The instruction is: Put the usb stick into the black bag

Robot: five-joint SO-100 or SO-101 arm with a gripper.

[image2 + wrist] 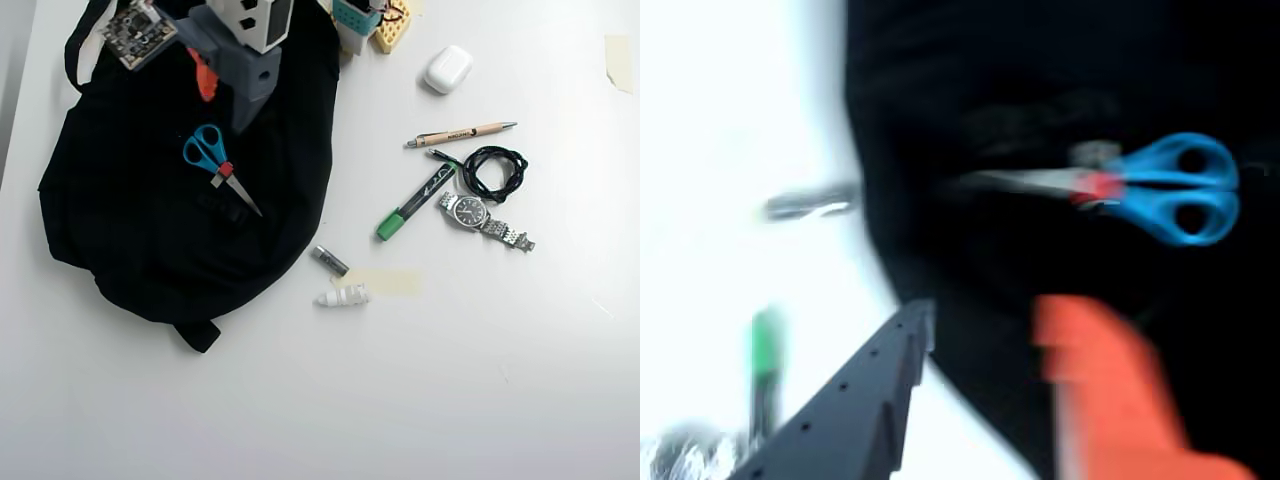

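The tool point(222, 95) hangs over the black bag point(120, 230) at the counter's top-left, fingers apart and empty, scissors point(212, 155) lying on the bag. Can't spot the usb stick in either view.

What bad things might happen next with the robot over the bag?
1. The scissors lie on the black bag right by the open tool, so it might knock them.
2. The wrist view is smeared, so aiming may be poor.
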